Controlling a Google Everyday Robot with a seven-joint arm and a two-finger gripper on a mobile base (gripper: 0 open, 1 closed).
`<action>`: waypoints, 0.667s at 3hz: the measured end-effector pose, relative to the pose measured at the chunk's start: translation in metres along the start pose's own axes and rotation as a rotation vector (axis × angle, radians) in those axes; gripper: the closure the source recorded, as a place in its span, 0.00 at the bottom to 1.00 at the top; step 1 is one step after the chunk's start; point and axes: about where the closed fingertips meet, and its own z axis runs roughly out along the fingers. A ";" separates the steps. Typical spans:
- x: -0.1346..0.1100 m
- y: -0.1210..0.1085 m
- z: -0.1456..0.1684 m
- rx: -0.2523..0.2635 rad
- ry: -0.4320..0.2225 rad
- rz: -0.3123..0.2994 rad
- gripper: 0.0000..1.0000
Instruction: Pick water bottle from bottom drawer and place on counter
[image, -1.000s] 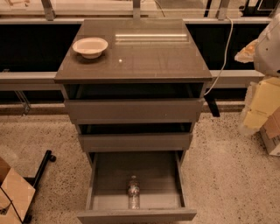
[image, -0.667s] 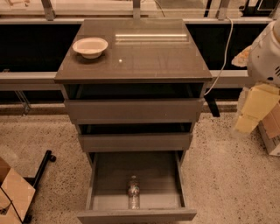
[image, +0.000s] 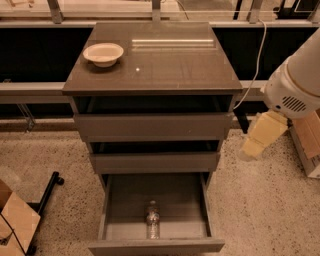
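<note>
The water bottle (image: 152, 219), small and clear, lies lengthwise near the front of the pulled-out bottom drawer (image: 116, 199). Above the two upper drawers sits the counter (image: 170, 65), a glossy grey-brown slab. My arm comes in from the upper right; its pale gripper (image: 251, 148) hangs to the right of the cabinet, level with the middle drawer and well above and right of the bottle. Nothing is seen in it.
A shallow white bowl (image: 103, 53) stands on the counter's back left. A cardboard box (image: 15, 220) and a black stand foot (image: 50, 185) are on the speckled floor at left. A white cable (image: 258, 55) and a box (image: 309, 145) are at right.
My arm and gripper have swung down and left, closer to the cabinet's right side. The bottle and drawers have not moved.
</note>
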 end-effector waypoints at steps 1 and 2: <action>0.005 -0.012 0.030 -0.054 -0.012 0.111 0.00; 0.005 -0.005 0.036 -0.073 0.011 0.108 0.00</action>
